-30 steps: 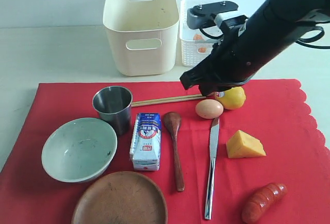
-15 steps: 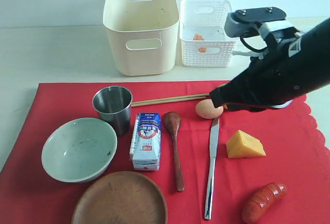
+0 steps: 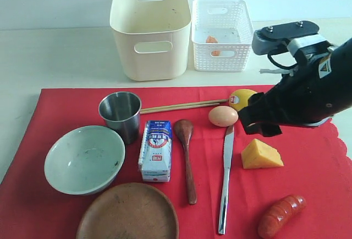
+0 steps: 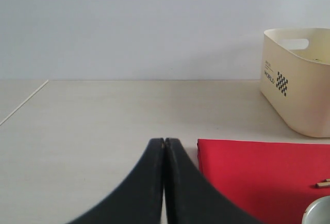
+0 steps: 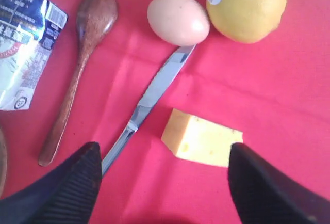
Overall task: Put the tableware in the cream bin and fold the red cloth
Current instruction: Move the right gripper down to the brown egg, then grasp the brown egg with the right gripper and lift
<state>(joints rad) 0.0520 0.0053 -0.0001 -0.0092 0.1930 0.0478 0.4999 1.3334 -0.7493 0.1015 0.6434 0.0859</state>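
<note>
On the red cloth lie the steel cup, pale bowl, brown plate, wooden spoon, chopsticks and knife. The cream bin stands behind the cloth. My right gripper hovers open above the cloth, holding nothing. In the right wrist view, this gripper spans the cheese, with the knife and spoon beside it. My left gripper is shut and empty over bare table, near the cloth's corner and the bin.
A milk carton, egg, lemon, cheese wedge and an orange-red food piece also lie on the cloth. A white lattice basket stands right of the bin.
My right arm has swung right and toward the exterior camera from in front of the basket to above the cheese. Its jaws have gone from shut to open. The lemon shows again.
</note>
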